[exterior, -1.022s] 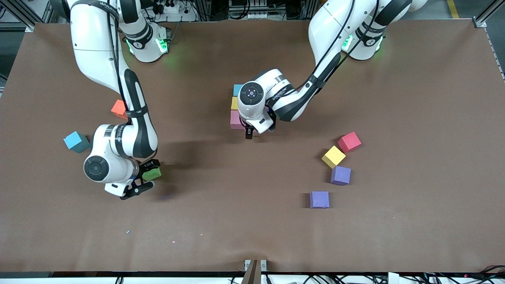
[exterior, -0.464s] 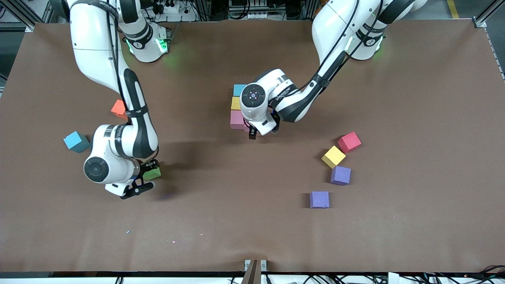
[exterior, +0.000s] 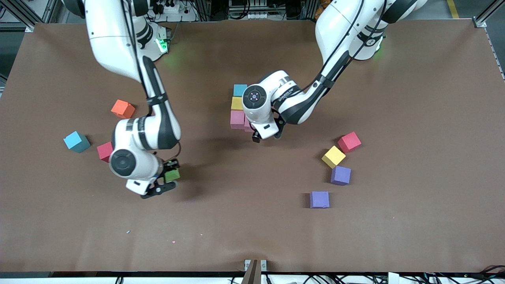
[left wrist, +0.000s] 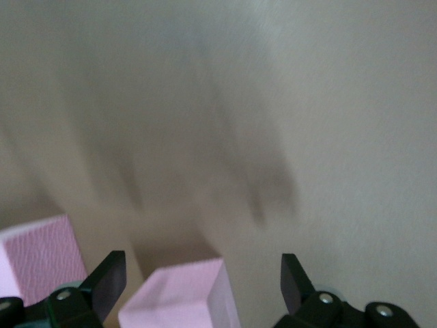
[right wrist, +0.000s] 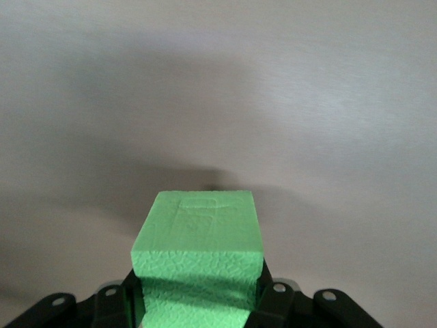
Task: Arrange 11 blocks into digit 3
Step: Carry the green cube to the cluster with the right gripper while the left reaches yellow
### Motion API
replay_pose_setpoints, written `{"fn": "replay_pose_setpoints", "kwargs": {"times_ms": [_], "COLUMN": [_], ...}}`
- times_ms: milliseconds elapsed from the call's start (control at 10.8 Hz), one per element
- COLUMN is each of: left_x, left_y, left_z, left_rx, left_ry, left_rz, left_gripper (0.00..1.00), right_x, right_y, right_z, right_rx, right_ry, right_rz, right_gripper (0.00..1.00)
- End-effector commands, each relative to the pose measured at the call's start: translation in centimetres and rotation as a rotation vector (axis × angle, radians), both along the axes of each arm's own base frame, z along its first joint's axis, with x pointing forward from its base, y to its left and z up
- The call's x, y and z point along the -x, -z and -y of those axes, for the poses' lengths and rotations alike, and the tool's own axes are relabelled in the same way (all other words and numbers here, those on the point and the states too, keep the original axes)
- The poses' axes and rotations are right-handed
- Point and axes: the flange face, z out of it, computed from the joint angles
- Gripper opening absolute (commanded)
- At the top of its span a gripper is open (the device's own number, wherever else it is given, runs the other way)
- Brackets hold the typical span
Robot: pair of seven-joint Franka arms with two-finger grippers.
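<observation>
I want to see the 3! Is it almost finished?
Not yet. Only a small start sits mid-table: a blue block, a yellow block and pink blocks in a column, with the open left end effector over them. The right end effector holds the green block. Loose blocks still wait around the table.

Item: green block (right wrist: 198, 249) held in your right gripper (right wrist: 198, 301).
You see the cube clamped between the black fingers (right wrist: 274, 297), one on each side face, its pebbled top showing a faint rectangular imprint. It hangs above the plain surface (right wrist: 307, 102), with a soft dark shadow lying under it.
</observation>
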Motion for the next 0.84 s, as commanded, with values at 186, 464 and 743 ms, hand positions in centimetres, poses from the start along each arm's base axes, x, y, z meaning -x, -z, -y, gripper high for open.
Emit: {"fn": "replay_pose_setpoints", "kwargs": {"times_ms": [186, 464, 743], "left_x": [-4.4, -6.1, -8.0], "left_y": [-2.6, -3.3, -4.9], "left_z": [-5.1, -8.1, -12.6], "left_rx": [-0.011, -0.036, -0.061], "left_ry": [0.118, 0.106, 0.140], "left_rz": [0.014, -0.009, -0.041], "left_gripper": [1.00, 1.00, 1.00], "right_x": [5.2, 10.3, 11.7], "right_y": [-3.2, -3.2, -0.6], "right_z": [-11.2, -20.2, -20.6], "right_rx": [0.019, 0.027, -0.019], "right_ry": [0.144, 0.191, 0.249], "right_rz": [0.000, 0.051, 0.021], "right_gripper": [0.00, 0.00, 0.00]}}
